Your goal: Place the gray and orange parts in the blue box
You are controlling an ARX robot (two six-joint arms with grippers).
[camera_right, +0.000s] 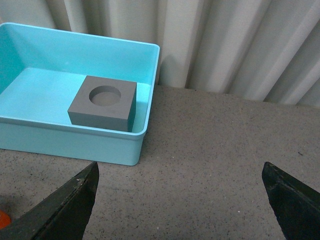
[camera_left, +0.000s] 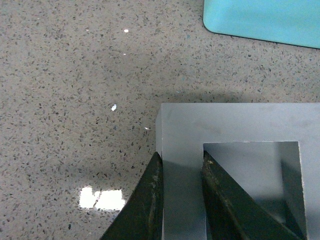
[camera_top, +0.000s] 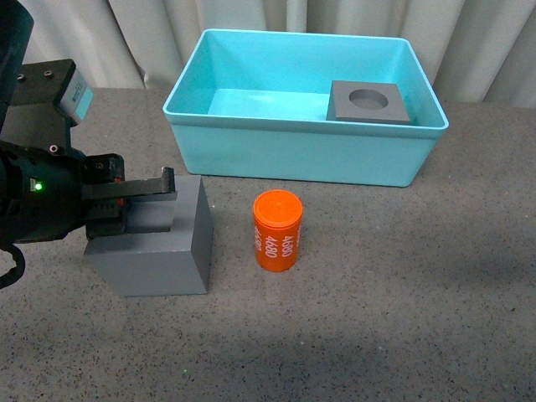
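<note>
On the speckled tabletop at the front left rests the gray cube with the square recess (camera_top: 163,247). My left gripper (camera_top: 155,188) is shut on one wall of that cube (camera_left: 240,150), one finger outside the wall and one inside the recess. Just right of it stands the orange cylinder (camera_top: 277,230) with white numbers, upright and untouched. The blue box (camera_top: 243,151) sits behind, holding the gray cube with the round recess (camera_top: 369,102) in its right end, also seen in the right wrist view (camera_right: 103,101). My right gripper (camera_right: 180,172) hangs open over bare table beside the blue box (camera_right: 75,142).
A pale pleated curtain (camera_top: 335,17) closes off the back of the table. The orange cylinder stands about a hand's width from the held cube. A sliver of orange (camera_right: 3,219) shows at the edge of the right wrist view.
</note>
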